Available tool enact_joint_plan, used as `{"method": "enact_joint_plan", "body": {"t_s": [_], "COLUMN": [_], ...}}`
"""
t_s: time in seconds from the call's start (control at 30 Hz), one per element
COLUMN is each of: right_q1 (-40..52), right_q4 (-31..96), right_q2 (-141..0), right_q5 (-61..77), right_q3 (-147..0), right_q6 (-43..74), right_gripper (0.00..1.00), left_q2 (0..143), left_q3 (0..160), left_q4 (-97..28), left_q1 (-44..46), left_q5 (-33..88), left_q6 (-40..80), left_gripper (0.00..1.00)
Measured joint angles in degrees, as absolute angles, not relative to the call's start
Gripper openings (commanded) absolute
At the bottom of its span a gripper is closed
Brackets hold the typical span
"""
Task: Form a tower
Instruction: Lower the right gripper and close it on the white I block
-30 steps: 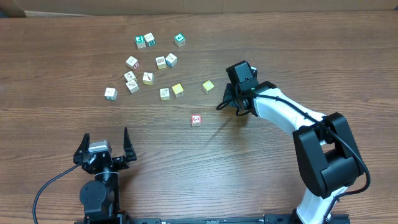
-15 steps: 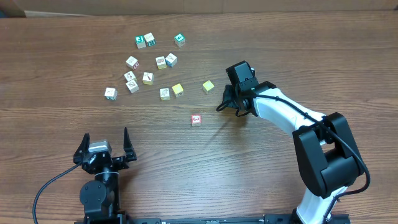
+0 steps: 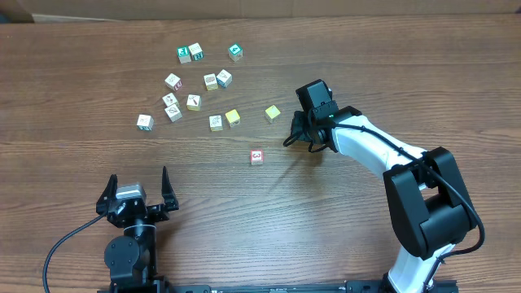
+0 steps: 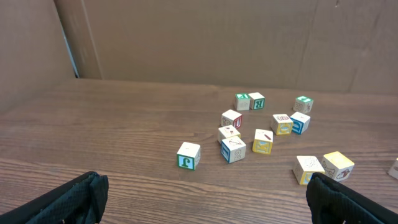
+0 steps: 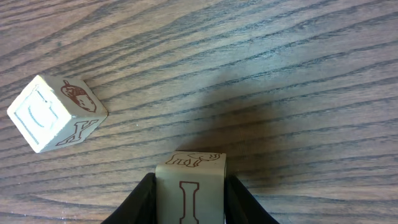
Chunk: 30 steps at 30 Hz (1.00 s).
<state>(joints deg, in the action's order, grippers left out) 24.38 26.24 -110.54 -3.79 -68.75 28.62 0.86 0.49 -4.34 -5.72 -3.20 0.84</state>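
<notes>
No tower is in view; every cube I see lies singly on the wooden table. My right gripper (image 5: 189, 182) is shut on a pale cube (image 5: 189, 186) with a brown letter I and an animal outline, held just above the table. From overhead the right gripper (image 3: 295, 133) points down-left right of centre, and its cube is hidden there. A pale yellow cube (image 3: 272, 113) lies close to its upper left; it is the acorn-marked cube (image 5: 56, 115) in the right wrist view. A red-marked cube (image 3: 256, 156) sits alone at mid-table. My left gripper (image 3: 137, 194) stands open and empty at the front left.
Several loose cubes are scattered at the back left, among them green-faced ones (image 3: 190, 54), a blue-faced one (image 3: 224, 78) and a yellow one (image 3: 233, 117). In the left wrist view the nearest is a yellow-marked cube (image 4: 188, 155). A cardboard wall (image 4: 199, 37) closes the far side.
</notes>
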Motion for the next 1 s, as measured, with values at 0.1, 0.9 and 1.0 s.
{"method": "enact_joint_plan", "body": {"t_s": [0.1, 0.9, 1.0], "right_q1": [24.4, 24.4, 24.4], "right_q4": [26.2, 26.2, 26.2], "right_q2": [-110.5, -110.5, -110.5], "right_q5": [-3.6, -3.1, -3.1], "right_q3": [-68.8, -68.8, -68.8], "right_q6": [28.6, 28.5, 28.5], "right_gripper": [0.27, 0.3, 0.3], "left_q2": [0.9, 0.9, 0.9], "left_q3": [0.5, 0.5, 0.5], "left_q4": [-4.3, -4.3, -4.3], "left_q1": [-5.7, -5.7, -5.7], "left_q5": [-3.2, -3.2, -3.2], "left_q6": [0.8, 0.8, 0.8], "left_gripper": [0.99, 1.0, 1.0]}}
